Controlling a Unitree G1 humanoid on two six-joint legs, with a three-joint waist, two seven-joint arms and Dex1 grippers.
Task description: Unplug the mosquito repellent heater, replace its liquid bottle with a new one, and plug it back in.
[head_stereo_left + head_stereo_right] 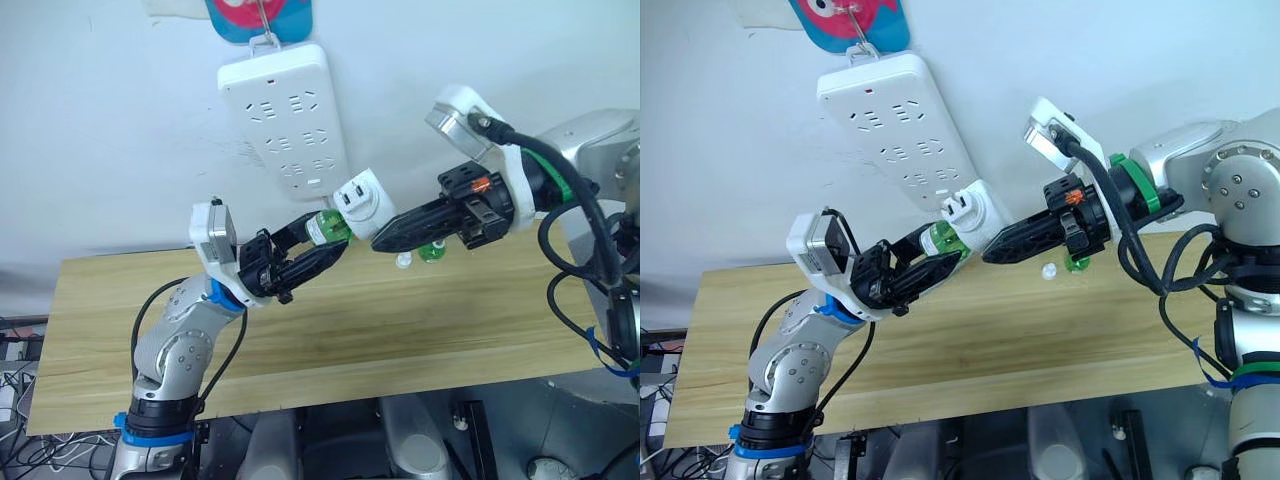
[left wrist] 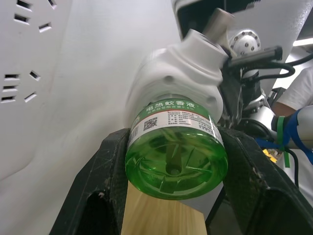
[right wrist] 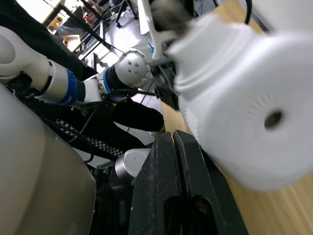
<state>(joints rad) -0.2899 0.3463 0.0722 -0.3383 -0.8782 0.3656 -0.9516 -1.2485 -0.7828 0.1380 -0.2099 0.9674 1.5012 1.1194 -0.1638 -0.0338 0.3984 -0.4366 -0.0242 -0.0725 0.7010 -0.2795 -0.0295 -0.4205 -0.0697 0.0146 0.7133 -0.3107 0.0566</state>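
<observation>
Green bottle (image 2: 176, 147) sits clamped in the left gripper (image 1: 322, 250), screwed into the mosquito repellent heater (image 1: 362, 196), unplugged above the tabletop's (image 1: 330, 340) far edge. The right gripper (image 1: 385, 237), fingers together, touches the heater; steady the bottle while pushing the heater round.

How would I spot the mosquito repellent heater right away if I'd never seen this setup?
Find the long white power strip hanging on the wall above the wooden table. Just off its lower end, between the two grippers, is the mosquito repellent heater, small, rounded and white. Unlike the strip, it has a green bottle screwed in.
</observation>
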